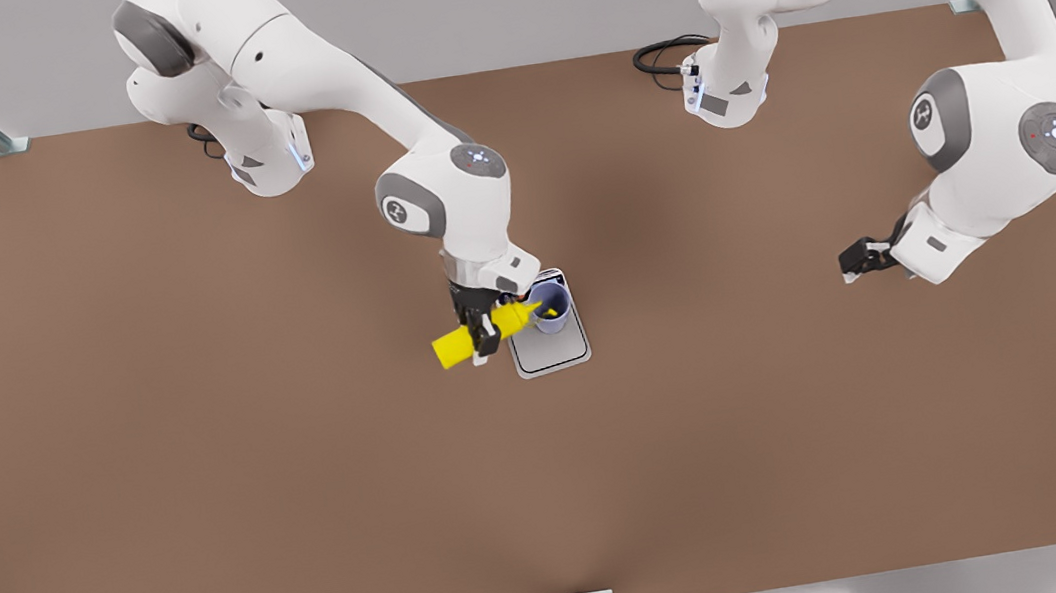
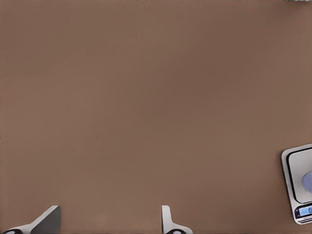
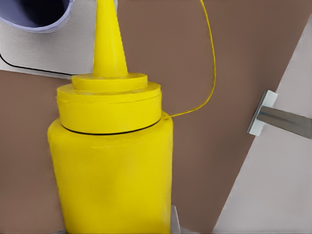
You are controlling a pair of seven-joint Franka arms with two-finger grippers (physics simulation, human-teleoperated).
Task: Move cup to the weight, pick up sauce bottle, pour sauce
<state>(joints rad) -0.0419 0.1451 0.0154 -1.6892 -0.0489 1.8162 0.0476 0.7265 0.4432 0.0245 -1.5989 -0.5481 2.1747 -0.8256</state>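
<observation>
Right pincer (image 1: 480, 335): clamped on the sauce bottle's body, at the front view's centre-left, just beside the weight.
Left pincer (image 1: 852, 263): fingers spread apart, holding nothing (this arm waits), above bare bench at the front view's right, well apart from the weight.
Bench (image 1: 208, 477): brown, carrying the weight.
Weight (image 1: 555, 349): flat on the bench, cup standing on its plate.
Sauce bottle (image 1: 482, 332): yellow, tipped on its side, nozzle at the cup's rim.
Cup (image 1: 552, 309): upright on the weight, towards its display end.
</observation>
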